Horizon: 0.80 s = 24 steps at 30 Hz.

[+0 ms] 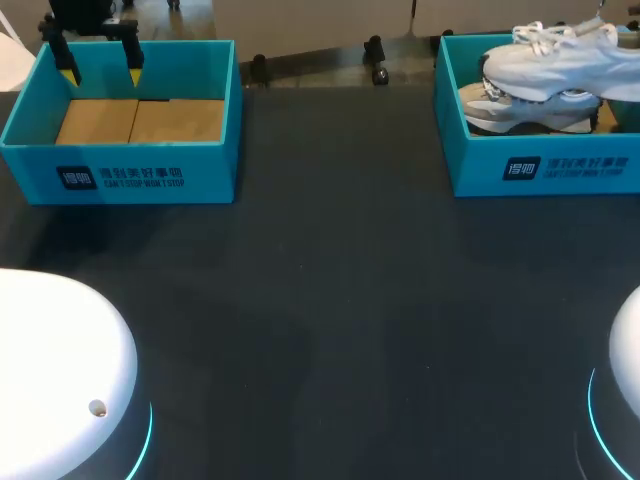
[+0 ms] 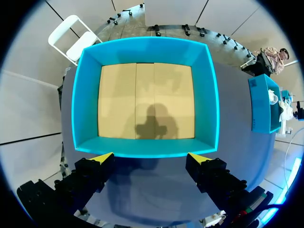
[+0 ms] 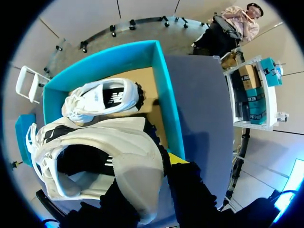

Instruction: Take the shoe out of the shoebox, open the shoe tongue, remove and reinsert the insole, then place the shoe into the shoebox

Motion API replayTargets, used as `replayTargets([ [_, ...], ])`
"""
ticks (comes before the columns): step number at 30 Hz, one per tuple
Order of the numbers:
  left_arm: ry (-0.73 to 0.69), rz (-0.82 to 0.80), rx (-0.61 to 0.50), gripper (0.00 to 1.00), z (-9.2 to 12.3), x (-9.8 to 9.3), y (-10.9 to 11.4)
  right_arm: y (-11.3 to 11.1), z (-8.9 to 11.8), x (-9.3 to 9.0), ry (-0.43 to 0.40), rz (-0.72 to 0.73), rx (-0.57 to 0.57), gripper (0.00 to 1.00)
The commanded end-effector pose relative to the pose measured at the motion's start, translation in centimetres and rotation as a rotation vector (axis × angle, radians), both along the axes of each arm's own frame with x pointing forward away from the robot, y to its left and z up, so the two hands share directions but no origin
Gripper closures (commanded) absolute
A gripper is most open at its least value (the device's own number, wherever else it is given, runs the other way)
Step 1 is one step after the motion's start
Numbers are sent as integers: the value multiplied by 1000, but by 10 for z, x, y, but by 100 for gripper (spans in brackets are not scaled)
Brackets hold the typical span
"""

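A white shoe [image 1: 560, 55] hangs above the right teal shoebox [image 1: 540, 165], toe pointing left. In the right wrist view my right gripper [image 3: 152, 185] is shut on the heel collar of this shoe [image 3: 95, 156], with one yellow fingertip [image 3: 178, 159] showing outside the heel. A second shoe [image 3: 102, 99] stands upright in the box [image 3: 166, 95] beneath it. My left gripper [image 2: 151, 159] hovers open over the near wall of the empty left teal shoebox [image 2: 147, 47]; nothing is between its fingers. Its yellow tips [image 1: 68, 72] show over that box's [image 1: 120, 170] far side in the head view.
The dark table [image 1: 330, 300] stretches between the two boxes. The white rounded bases of my arms sit at the near left [image 1: 50, 370] and near right [image 1: 625, 360] corners.
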State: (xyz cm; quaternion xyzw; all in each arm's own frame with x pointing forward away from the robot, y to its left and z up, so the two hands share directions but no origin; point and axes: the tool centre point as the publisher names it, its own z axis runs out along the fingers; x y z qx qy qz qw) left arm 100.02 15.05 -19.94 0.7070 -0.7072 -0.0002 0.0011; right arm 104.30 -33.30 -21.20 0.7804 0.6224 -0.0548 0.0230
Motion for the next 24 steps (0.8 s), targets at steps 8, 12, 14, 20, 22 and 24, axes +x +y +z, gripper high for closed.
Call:
replayTargets([
  [8,0,0,0,0,0,0,0,41,70,-38,-45,-11,-12,100],
  [12,0,0,0,0,0,0,0,61,88,-56,-42,-16,-41,100],
  [14,0,0,0,0,0,0,0,73,95,-66,-39,-17,-49,100],
  [20,0,0,0,0,0,0,0,104,109,-95,-37,-42,-51,100],
  [22,0,0,0,0,0,0,0,114,113,-105,-36,-50,-50,100],
  [24,0,0,0,0,0,0,0,129,117,-115,-36,-54,-74,100],
])
